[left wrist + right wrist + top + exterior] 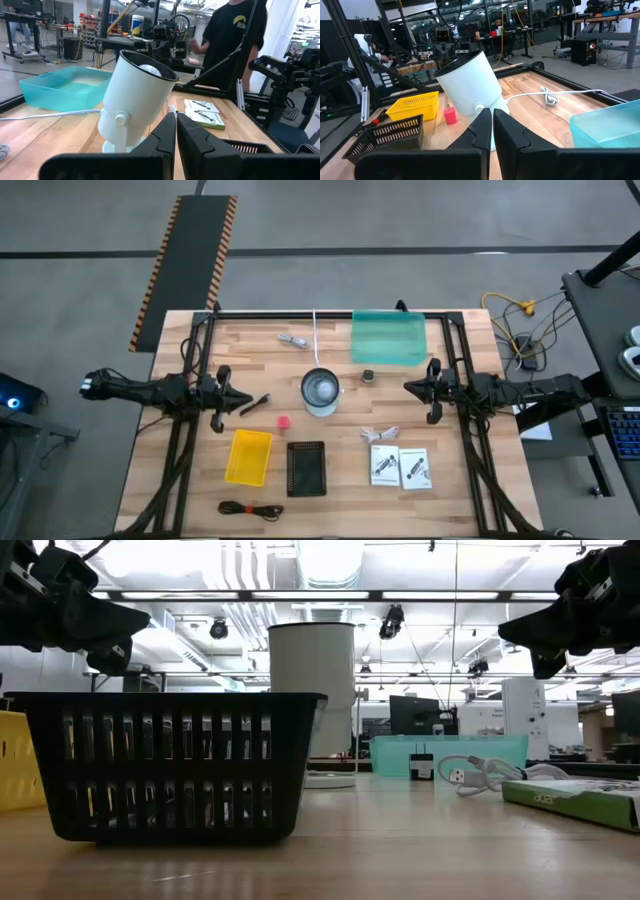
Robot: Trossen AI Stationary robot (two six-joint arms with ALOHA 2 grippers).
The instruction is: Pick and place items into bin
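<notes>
My left gripper (244,397) (176,131) hovers shut over the table's left half, near a thin dark stick (255,405). My right gripper (408,387) (492,125) hovers shut over the right half. Both touch nothing. Lying flat on the wood are a pink cube (284,421) (450,115), a white cable (380,434) (480,774), two white packets (400,465) (202,111), a black cable (250,508), another white cable (292,340) and a small dark plug (368,376) (421,766). The teal bin (388,338) (62,88) stands at the far edge.
A white round lamp (320,391) (137,100) with a white cord stands at the table's middle, between both grippers. A yellow basket (250,456) and a black basket (306,468) (170,765) sit near the front. A person (235,40) stands beyond the table.
</notes>
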